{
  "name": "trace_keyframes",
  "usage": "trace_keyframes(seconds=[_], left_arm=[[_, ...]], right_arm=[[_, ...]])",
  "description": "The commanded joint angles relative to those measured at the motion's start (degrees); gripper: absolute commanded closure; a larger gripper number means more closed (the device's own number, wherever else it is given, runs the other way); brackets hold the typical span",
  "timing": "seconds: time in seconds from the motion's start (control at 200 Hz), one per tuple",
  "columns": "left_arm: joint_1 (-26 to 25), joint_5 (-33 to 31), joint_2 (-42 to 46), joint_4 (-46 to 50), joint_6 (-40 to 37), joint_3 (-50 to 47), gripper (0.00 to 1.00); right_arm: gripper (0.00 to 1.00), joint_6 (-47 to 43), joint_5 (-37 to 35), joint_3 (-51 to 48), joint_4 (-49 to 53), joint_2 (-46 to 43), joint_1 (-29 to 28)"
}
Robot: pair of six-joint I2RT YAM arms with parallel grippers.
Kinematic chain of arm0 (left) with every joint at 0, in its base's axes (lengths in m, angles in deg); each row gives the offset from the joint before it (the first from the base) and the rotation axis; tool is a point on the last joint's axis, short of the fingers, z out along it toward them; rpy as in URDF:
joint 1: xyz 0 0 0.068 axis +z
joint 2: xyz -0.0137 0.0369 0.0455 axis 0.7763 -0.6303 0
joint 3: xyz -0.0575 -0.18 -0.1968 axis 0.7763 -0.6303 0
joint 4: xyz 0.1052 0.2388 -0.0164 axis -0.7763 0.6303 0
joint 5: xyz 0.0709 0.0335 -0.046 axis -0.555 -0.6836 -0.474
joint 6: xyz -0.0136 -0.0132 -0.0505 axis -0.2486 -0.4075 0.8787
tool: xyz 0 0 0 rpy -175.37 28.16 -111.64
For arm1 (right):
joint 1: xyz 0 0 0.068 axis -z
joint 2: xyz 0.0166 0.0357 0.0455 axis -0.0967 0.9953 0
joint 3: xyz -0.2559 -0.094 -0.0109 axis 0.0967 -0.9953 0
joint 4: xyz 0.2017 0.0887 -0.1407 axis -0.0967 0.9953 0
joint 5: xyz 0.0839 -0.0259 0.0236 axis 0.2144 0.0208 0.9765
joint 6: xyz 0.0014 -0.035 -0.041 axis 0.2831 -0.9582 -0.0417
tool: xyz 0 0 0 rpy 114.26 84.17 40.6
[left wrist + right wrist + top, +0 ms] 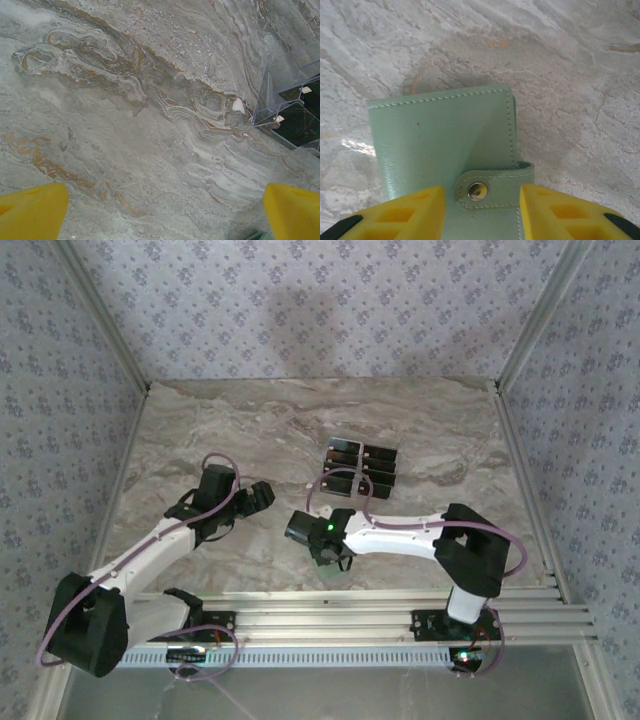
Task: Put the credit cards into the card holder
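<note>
left gripper (164, 202) spread wide, yellow fingers (32, 210) at the two lower corners of its wrist view, bare marble table (125, 125) between and ahead of them. released, gripping nothing. ahead of the right-hand finger and out past its tip, a clear box (277, 85) with black credit cards (306, 112) lying inside, apart from both fingers. just inside that same finger, at the very bottom edge, a sliver of pale green, too small to name.

right gripper (482, 197) half parted over the card holder (435, 135). pale green, closed, flat on the marble, reaching forward from between the fingers and out past their tips. strap (497, 182) wrapped round its right edge and fastened by a metal snap (477, 191), squarely between the two fingers. left-hand finger over the holder's front face, close beside the strap; right-hand finger at the holder's right edge, partly covering the strap's fold. cannot tell whether pressed on the holder or merely poised over it.

from above, left gripper's tips pointing across toward the right wrist, near but apart. box of cards beyond both grippers, on the far side from the arm bases, nearer the right one.
</note>
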Motion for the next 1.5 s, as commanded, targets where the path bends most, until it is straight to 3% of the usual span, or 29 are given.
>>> trace_keyframes(seconds=[0.0, 0.155, 0.32, 0.58, 0.979, 1.494], left_arm=[[0.3, -0.5, 0.0, -0.2, -0.1, 0.1, 0.0], [0.3, -0.6, 0.0, -0.2, -0.1, 0.1, 0.0], [0.3, -0.6, -0.1, -0.2, -0.1, 0.2, 0.0], [0.3, -0.4, -0.1, -0.2, -0.3, 0.4, 0.0], [0.3, 2.9, -0.1, -1.6, 0.1, 0.5, 0.0], [-2.4, 7.5, -2.5, -11.3, 4.0, -2.2, 0.0]], right_arm=[[0.55, 1.4, -1.4, -1.3, 0.8, 1.5, -0.3], [0.57, 1.3, -1.7, -1.8, 0.2, 2.6, -0.1], [0.68, 1.2, -1.6, -2.4, -0.2, 2.9, -0.1], [1.0, 1.0, -0.3, -3.9, -1.8, 2.1, 0.9], [1.0, 0.8, 6.4, -4.3, -9.0, -6.1, 4.8], [1.0, 0.6, 11.6, 4.7, -14.0, -0.5, 9.9]])
